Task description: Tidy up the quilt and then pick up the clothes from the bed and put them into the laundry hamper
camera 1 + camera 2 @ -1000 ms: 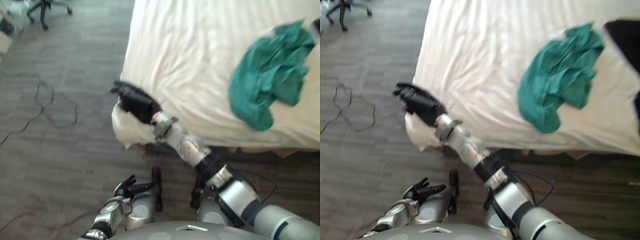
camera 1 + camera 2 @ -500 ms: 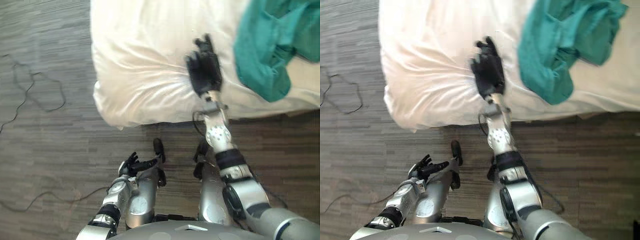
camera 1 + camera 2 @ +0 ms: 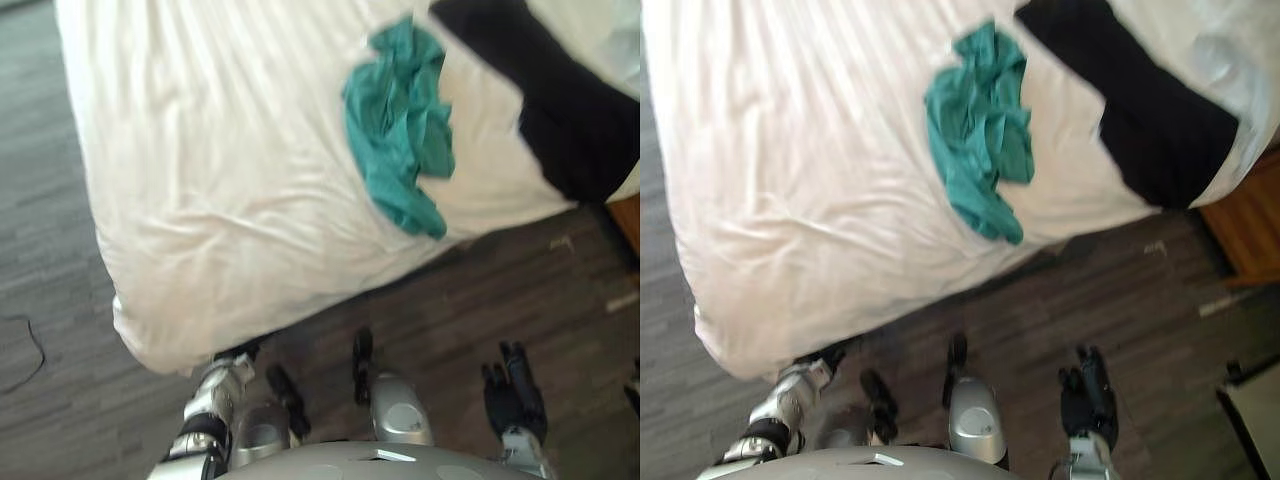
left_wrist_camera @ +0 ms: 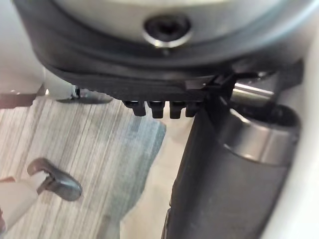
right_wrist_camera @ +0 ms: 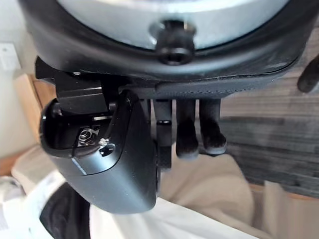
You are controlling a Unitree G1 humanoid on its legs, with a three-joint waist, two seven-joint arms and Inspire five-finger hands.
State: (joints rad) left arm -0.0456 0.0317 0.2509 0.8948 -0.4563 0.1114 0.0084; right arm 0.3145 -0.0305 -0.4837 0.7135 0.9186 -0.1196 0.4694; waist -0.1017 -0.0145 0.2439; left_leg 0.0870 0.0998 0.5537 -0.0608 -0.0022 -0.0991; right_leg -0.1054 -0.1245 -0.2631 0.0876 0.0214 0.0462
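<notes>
Lowered from the quilt, where it lay half a second ago, the right hand [image 3: 515,400] now hangs at the robot's right side over the dark wood-plank floor [image 3: 480,290], well clear of the bed. Its fingers [image 5: 187,134] are straight and slightly spread, and it holds nothing. The head camera has swung as well, so more of the bed's right side is in sight than before.

The left hand [image 3: 235,354] sits low at the robot's left, right at the overhanging corner of the white quilt [image 3: 220,200]. Whether it is open or closed cannot be told.

The quilt covers the bed with long shallow wrinkles and droops over the near edge. A crumpled teal garment [image 3: 400,130] lies on top of it, right of centre, its lower tip close to the near edge of the bed. A black garment [image 3: 545,110] is spread flat just to the right of the teal one, reaching the bed's right edge. Whether the two touch is unclear. A brown wooden piece of furniture [image 3: 1245,235] stands beside the bed on the right.
</notes>
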